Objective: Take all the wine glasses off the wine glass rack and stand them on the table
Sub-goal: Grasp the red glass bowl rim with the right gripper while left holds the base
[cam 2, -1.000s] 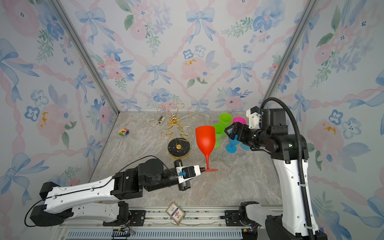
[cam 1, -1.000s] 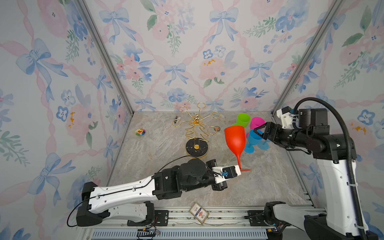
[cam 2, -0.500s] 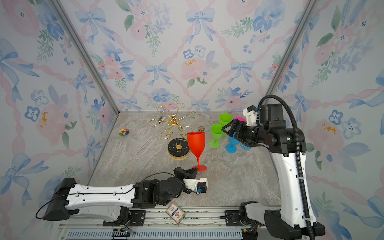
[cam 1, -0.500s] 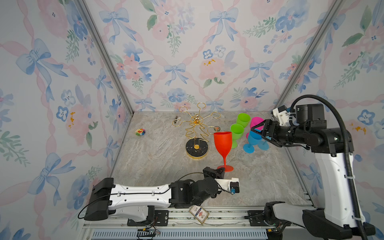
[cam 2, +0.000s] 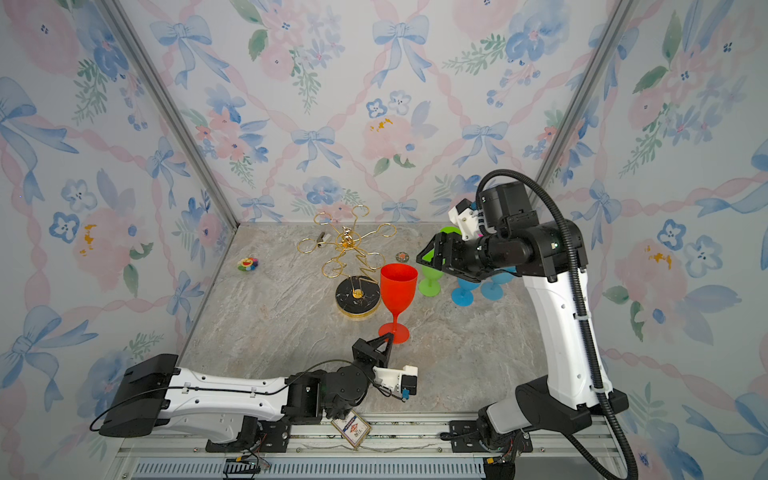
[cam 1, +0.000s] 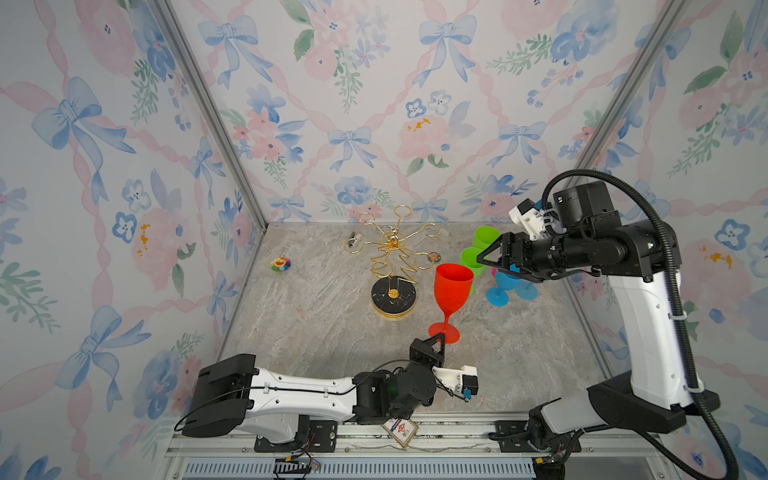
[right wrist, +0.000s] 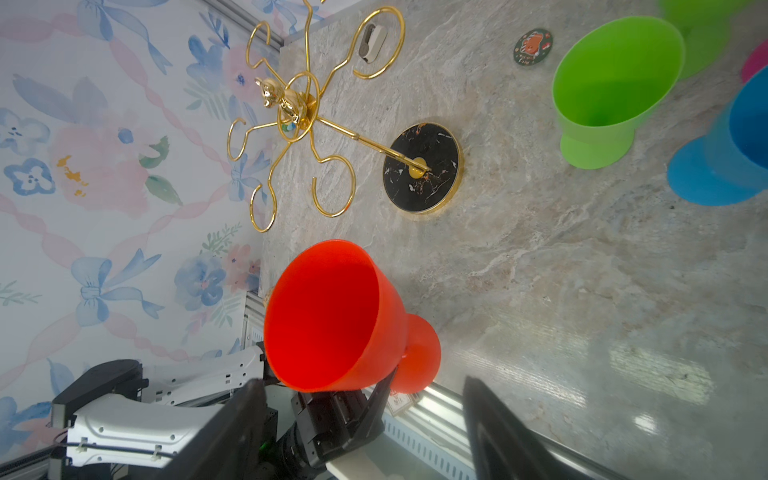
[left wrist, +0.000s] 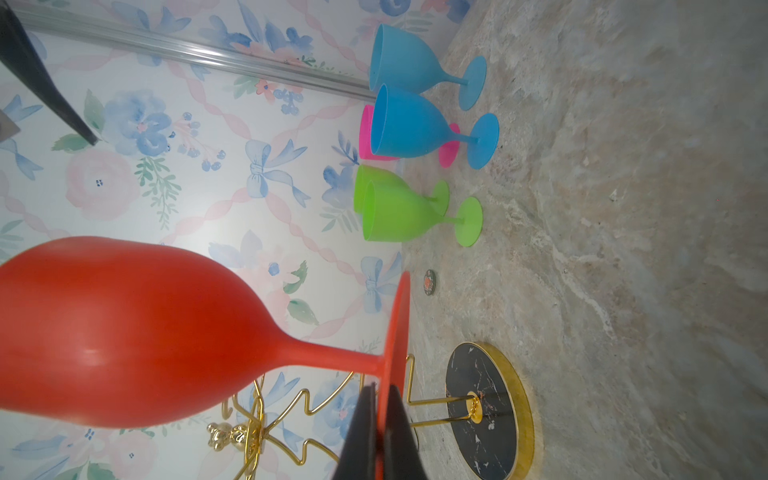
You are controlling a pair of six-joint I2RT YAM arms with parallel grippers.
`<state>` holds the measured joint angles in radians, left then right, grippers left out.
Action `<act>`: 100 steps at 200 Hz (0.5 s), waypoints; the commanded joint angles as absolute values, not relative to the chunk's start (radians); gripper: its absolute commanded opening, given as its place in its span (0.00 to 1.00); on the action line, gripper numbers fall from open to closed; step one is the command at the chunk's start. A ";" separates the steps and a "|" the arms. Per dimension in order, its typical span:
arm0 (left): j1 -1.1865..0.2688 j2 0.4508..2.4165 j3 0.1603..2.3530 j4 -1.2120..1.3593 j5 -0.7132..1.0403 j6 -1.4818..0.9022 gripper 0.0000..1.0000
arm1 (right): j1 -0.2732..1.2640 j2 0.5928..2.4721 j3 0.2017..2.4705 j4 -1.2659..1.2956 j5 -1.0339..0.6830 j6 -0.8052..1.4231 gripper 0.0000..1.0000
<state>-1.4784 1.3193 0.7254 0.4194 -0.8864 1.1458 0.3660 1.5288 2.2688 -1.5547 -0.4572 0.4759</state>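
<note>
A red wine glass (cam 1: 454,286) (cam 2: 398,286) is held upright in front and to the right of the wine glass rack (cam 1: 394,296) (cam 2: 358,296), apart from it. My left gripper (cam 1: 439,337) (cam 2: 388,337) (left wrist: 380,390) is shut on the rim of the glass's foot, well above the table. The gold rack's loop arms (right wrist: 291,108) are bare. My right gripper (cam 1: 484,262) (cam 2: 422,259) (right wrist: 359,384) hangs open to the right of and above the red glass (right wrist: 328,316), holding nothing.
Two green glasses (cam 1: 473,259) (left wrist: 399,212), two blue glasses (cam 1: 505,286) (left wrist: 415,124) and a pink glass (left wrist: 374,133) stand clustered at the back right, under my right arm. A small colourful toy (cam 1: 280,264), a round badge (cam 1: 434,257) and a small clip (cam 1: 354,237) lie near the rack.
The left arm dropped lower and drew toward the front, bringing the red glass from tilted to upright nearer the rack. The right gripper shifted slightly left and its jaws narrowed a little.
</note>
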 commanded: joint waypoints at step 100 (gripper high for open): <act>-1.483 1.371 0.690 0.511 -1.002 1.321 0.00 | 0.408 1.681 2.359 -1.803 -0.431 0.406 0.54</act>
<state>-1.4784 1.3666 0.7029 0.4702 -0.9638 1.2888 0.4088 1.6909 2.3688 -1.6127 -0.4583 0.4255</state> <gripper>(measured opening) 0.050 0.555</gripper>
